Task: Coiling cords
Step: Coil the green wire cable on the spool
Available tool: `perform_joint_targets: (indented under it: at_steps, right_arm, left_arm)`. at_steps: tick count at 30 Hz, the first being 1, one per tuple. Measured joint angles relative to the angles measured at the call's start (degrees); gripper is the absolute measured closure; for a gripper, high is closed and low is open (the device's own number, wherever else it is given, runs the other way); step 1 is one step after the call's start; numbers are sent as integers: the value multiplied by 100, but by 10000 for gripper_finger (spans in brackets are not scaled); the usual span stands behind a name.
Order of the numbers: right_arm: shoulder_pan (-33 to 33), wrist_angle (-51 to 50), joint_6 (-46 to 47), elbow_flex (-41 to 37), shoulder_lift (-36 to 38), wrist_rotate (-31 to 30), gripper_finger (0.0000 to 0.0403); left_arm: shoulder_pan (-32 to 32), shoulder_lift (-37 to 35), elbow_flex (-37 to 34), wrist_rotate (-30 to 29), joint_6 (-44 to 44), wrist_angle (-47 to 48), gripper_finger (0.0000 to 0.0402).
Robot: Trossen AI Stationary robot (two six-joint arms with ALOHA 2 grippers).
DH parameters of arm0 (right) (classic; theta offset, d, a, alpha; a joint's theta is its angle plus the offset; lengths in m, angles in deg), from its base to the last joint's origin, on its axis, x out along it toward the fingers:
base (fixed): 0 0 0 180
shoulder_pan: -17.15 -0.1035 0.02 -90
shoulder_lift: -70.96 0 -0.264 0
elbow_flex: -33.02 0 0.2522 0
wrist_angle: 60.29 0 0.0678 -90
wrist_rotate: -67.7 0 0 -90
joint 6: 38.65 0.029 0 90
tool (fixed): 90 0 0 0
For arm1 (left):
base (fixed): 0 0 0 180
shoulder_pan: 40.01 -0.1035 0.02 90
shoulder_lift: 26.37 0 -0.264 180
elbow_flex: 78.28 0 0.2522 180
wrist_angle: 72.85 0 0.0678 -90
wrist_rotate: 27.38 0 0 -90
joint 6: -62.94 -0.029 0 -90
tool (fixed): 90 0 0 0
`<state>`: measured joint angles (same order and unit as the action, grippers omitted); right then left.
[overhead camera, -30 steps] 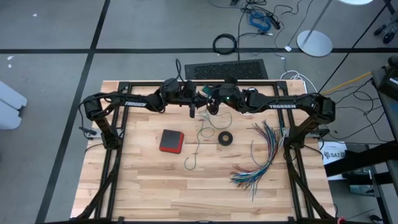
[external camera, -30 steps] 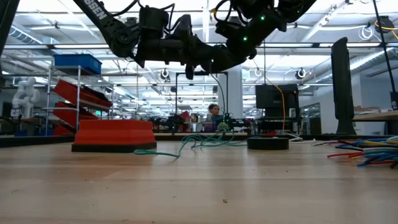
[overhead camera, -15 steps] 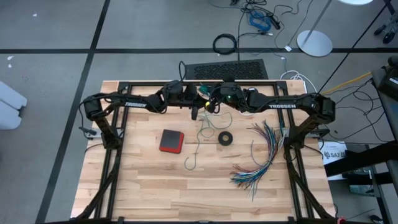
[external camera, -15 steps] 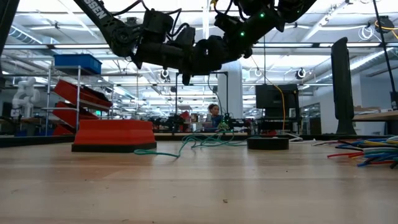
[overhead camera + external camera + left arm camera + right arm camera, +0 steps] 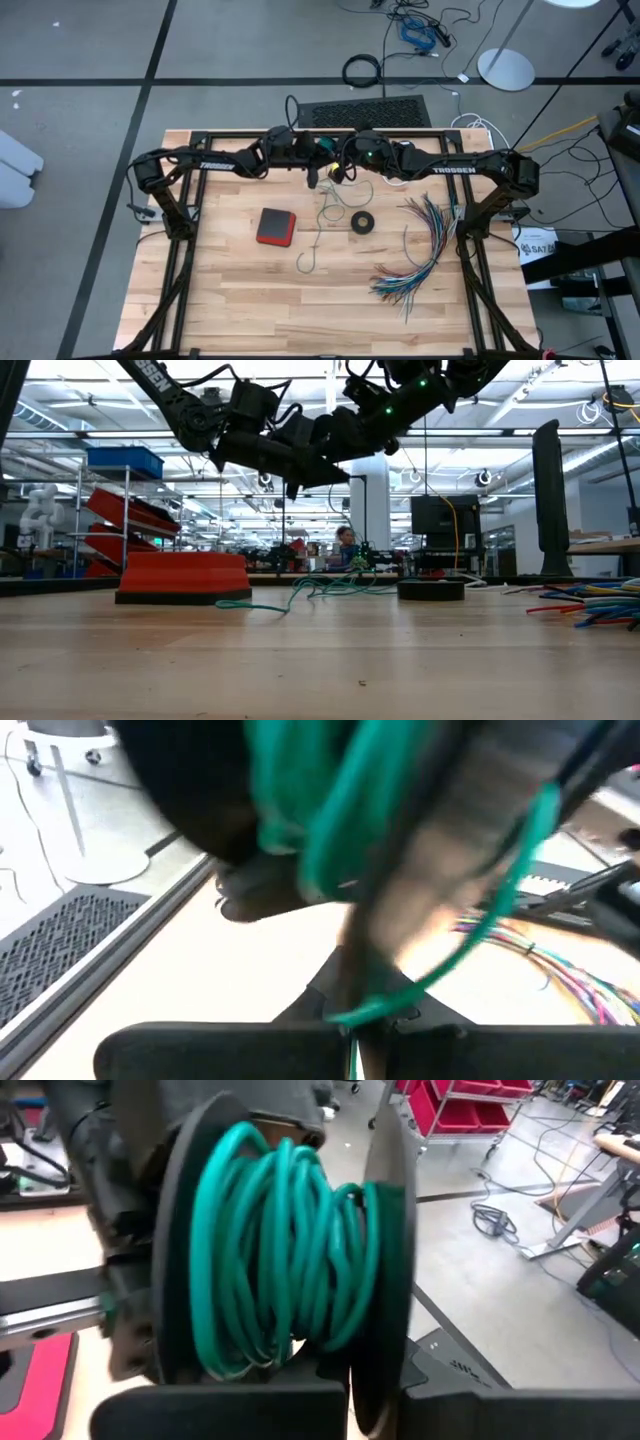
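The teal-green cord [image 5: 275, 1250] is wound on a spool held by the right gripper; even tension should be kept by the left gripper, both pinched shut.

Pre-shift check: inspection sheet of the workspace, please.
Surface: wooden table, in a black frame.
Job's things: teal cord partly wound on a spool held up between the arms; its loose end trails on the table. White cord: cannot tell.
Clutter: red box, black ring, multicoloured wires.
Grippers: left gripper and right gripper shut, raised at the table's far edge.
Cables: floor cables beyond the table.
Surroundings: red bins, monitor.
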<state>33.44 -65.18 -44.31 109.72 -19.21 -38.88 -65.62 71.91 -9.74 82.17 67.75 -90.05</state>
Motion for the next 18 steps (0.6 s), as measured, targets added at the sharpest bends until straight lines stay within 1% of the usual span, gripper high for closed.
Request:
perform_joint_targets:
  at_steps: [3,6,8,16,18]
  right_arm:
    - [22,-132,5,0,45,-37,403]
    - [29,-296,-13,0,152,-309,403]
    - [33,-380,-44,0,215,-388,403]
    - [38,-1059,52,0,434,-403,403]
    - [40,-1129,102,2,444,-288,403]
  left_arm:
    - [-62,0,0,26,-83,103,402]
    - [-136,0,0,28,-84,126,402]
    - [-194,0,0,29,-96,120,401]
    - [-428,-103,2,78,-245,118,401]
    - [-488,-169,2,78,-274,126,398]
